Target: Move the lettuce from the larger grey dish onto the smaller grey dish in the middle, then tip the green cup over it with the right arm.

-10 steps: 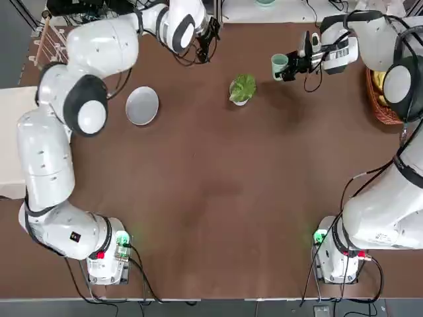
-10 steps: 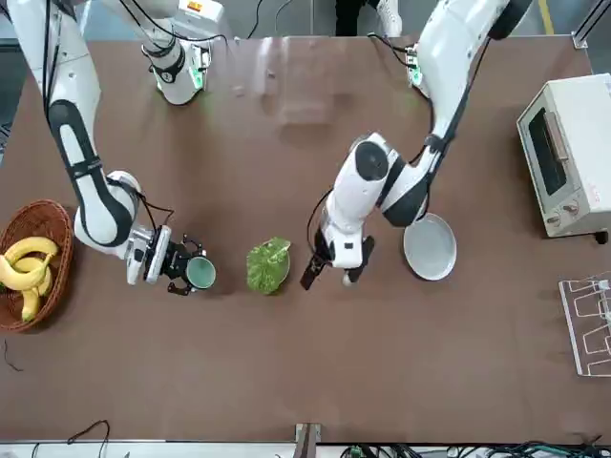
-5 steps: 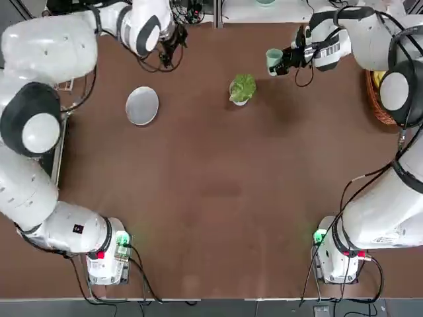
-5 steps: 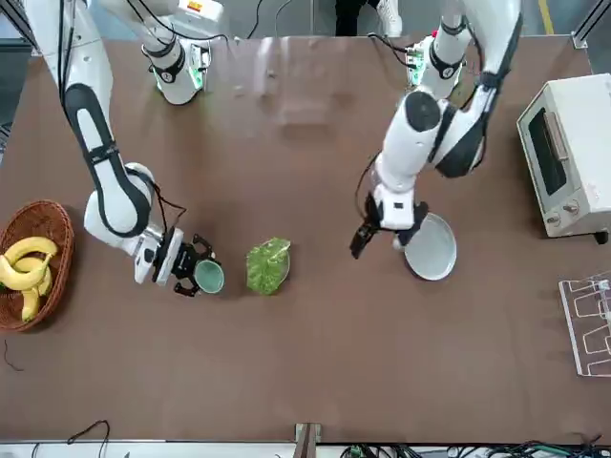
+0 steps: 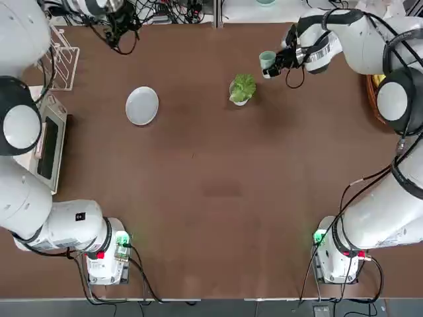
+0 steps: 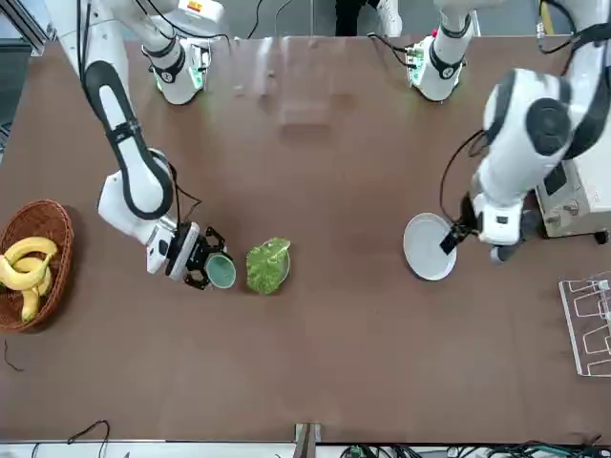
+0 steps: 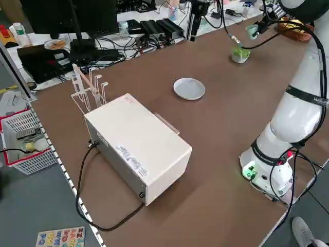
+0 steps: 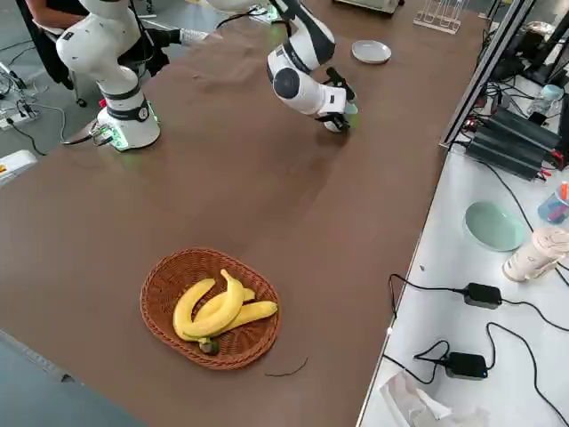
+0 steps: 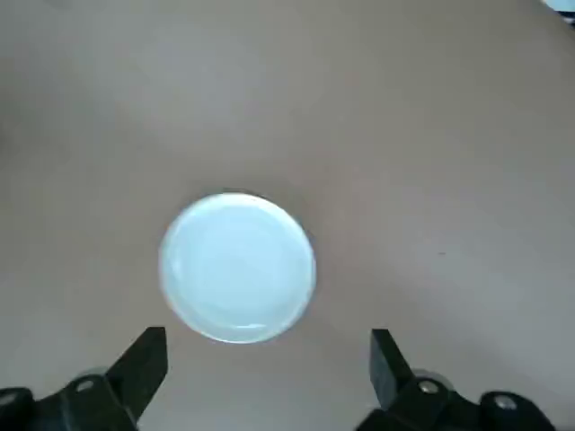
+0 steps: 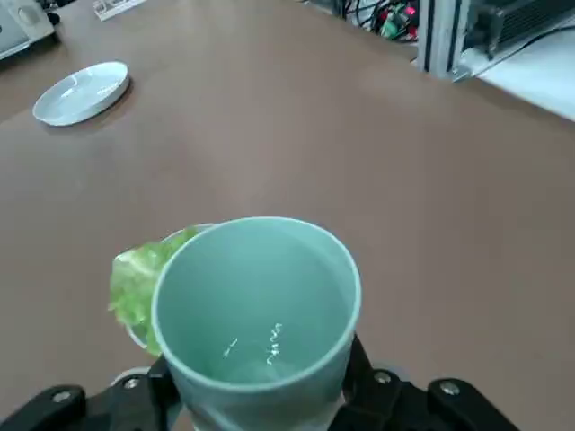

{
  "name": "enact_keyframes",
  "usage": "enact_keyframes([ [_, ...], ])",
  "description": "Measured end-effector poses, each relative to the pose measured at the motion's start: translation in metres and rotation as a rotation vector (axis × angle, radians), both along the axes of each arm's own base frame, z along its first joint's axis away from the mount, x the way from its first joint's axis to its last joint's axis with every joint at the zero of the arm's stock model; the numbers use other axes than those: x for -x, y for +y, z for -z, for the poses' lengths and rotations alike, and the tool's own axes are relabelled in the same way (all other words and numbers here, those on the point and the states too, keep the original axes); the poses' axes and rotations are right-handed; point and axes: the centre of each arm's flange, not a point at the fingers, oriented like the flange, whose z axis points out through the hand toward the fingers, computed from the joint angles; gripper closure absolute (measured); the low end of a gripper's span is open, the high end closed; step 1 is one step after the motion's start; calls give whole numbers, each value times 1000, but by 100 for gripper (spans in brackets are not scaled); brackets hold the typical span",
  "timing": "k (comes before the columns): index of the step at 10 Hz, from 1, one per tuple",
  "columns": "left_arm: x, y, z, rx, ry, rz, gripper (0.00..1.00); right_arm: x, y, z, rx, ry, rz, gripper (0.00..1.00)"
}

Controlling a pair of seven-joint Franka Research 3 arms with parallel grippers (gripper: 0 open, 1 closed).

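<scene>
Ruffled light-green lettuce fills the small grey bowl, just beside your right gripper, clamped round the pale mint cup; your left gripper, empty, gapes wide above the flat plate.

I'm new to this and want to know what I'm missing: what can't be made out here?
- Bowl: top view, its inside is hidden by the lettuce.
- Cup: right wrist view, its base is cut off by the bottom edge.
- Marks in the cup: right wrist view, too small to identify.
- Left arm: left side view, mostly beyond the top edge.
</scene>
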Motion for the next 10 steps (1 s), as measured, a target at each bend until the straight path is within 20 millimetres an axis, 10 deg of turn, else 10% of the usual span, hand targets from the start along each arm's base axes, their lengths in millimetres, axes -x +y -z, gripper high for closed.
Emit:
enact_keyframes([
  [4,15,80,-73,-10,135,332,0,36,32,6,45,58,-63,31],
  [10,23,41,-154,59,57,598,0,53,47,16,138,126,-16,31],
])
